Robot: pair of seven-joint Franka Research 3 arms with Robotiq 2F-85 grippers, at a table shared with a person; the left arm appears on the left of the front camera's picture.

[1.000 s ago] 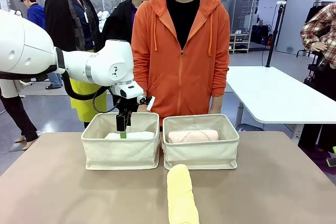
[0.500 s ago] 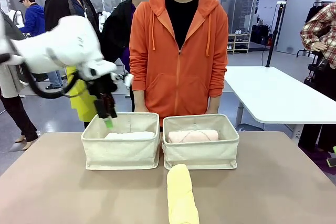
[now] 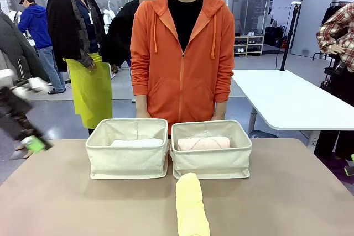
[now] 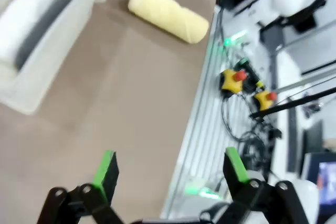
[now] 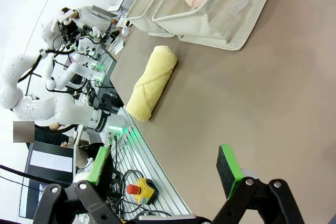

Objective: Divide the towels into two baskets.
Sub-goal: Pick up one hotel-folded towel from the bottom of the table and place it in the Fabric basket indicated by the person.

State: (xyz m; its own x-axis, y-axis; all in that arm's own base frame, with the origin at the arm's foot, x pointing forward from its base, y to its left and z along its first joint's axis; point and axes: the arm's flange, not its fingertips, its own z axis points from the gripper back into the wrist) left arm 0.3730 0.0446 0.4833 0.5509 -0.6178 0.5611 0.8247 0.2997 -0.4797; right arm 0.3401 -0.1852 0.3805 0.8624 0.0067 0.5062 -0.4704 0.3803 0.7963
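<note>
Front view: the left gripper [image 3: 32, 143] is a blur at the picture's left edge, over the table [image 3: 66, 203] corner. The left basket [image 3: 127, 161], well to its right, holds the white towel [image 3: 137, 142]. The right basket [image 3: 213, 163], farther on, holds the pink towel [image 3: 203, 143]. The yellow towel [image 3: 191, 205] lies on the table in front of that basket. A person [image 3: 182, 59] stands behind the baskets.

Left wrist view: the fingers stand wide apart, gripping nothing. The white towel in its basket lies far ahead to the upper left, the yellow towel straight ahead.

Right wrist view: the right gripper [image 5: 163, 163] is spread wide and empty. The yellow towel lies ahead of it, the pink towel beyond in its basket.
</note>
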